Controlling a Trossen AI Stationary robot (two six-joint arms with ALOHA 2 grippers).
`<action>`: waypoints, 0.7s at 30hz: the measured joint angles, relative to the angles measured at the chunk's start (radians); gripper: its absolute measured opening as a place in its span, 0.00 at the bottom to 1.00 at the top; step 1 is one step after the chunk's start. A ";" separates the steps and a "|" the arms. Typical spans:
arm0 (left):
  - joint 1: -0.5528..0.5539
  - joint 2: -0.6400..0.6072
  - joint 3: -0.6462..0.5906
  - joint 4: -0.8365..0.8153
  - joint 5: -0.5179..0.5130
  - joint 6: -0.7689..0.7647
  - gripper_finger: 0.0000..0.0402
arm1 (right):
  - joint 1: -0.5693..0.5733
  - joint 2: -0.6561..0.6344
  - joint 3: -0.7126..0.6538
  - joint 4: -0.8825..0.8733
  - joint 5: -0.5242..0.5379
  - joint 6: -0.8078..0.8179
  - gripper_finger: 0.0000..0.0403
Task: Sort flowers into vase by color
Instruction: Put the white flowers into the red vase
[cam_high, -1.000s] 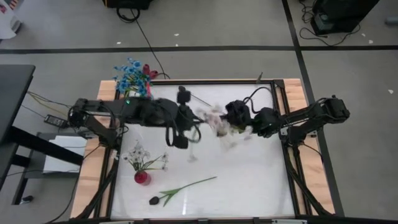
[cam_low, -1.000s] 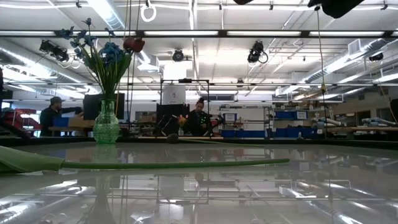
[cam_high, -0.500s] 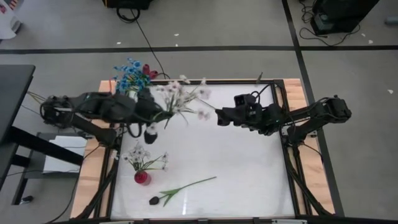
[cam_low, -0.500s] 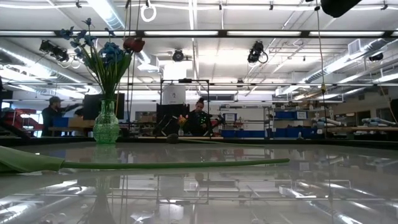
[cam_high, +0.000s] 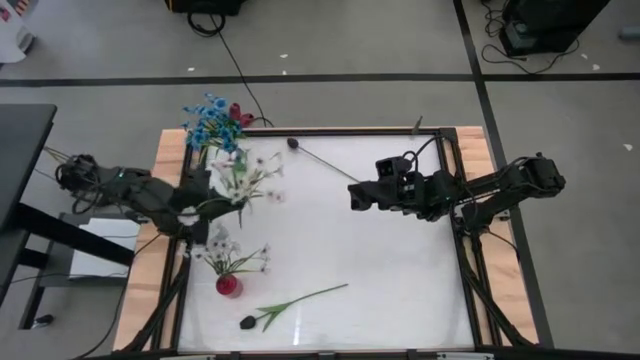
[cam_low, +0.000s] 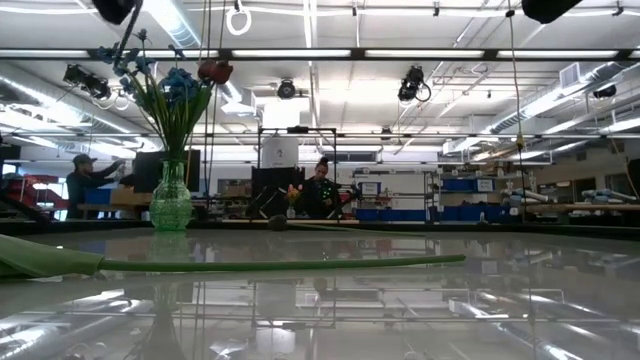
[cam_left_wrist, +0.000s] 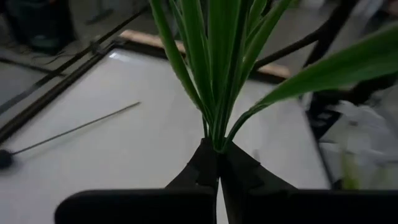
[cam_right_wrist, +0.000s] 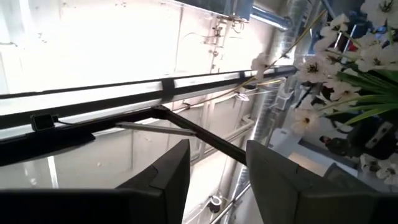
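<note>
White tabletop (cam_high: 380, 270) bears two vases, two loose stems. Your left gripper (cam_left_wrist: 217, 163), at the table's left edge above the red vase (cam_high: 229, 286), is pinched on a white-flowered bunch (cam_high: 240, 178), evidently for matching with that vase's white blooms. Blue flowers sit in the green vase (cam_low: 171, 203). Your right gripper (cam_right_wrist: 216, 163) hangs spread, empty, at right. One dark-headed flower (cam_high: 290, 304) lies near the front; another (cam_high: 322, 159) lies at back.
</note>
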 joint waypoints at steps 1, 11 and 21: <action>-0.016 -0.031 -0.037 0.037 0.000 0.000 0.02 | 0.004 0.000 0.000 0.000 0.002 0.005 0.41; -0.130 -0.201 -0.250 0.110 0.025 0.017 0.02 | 0.150 0.000 -0.001 -0.014 0.184 -0.106 0.41; -0.116 -0.280 -0.257 -0.090 -0.130 -0.111 0.02 | 0.252 0.001 -0.002 -0.026 0.530 -0.324 0.41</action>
